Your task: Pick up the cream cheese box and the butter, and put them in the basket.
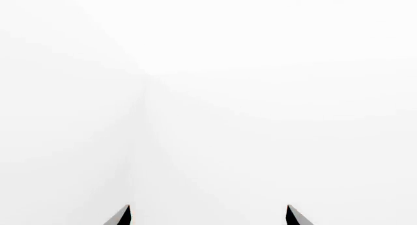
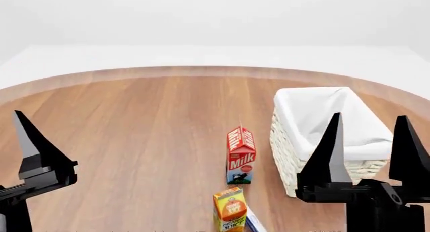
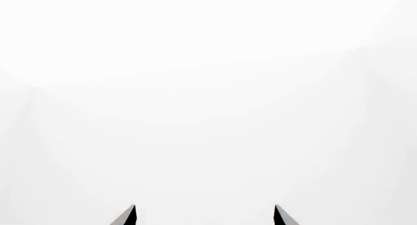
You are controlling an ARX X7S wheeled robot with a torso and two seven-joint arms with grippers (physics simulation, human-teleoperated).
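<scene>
The white wicker basket (image 2: 285, 150) with a cloth liner stands at the right of the round wooden table (image 2: 134, 131). The butter is out of view. A thin white-and-blue sliver (image 2: 253, 223) shows at the head view's bottom edge beside the juice carton; I cannot tell whether it is the cream cheese box. My right gripper (image 2: 369, 116) is open and empty, raised in front of the basket. My left gripper (image 1: 208, 208) is open and empty; one finger (image 2: 33, 151) shows at the far left of the head view. Both wrist views show only white background beyond the parted fingertips (image 3: 131, 213).
A red-and-white milk carton (image 2: 240, 156) stands upright mid-table, left of the basket. An orange juice carton (image 2: 230, 209) stands in front of it near the bottom edge. A white floor and wall lie beyond the table's curved far edge.
</scene>
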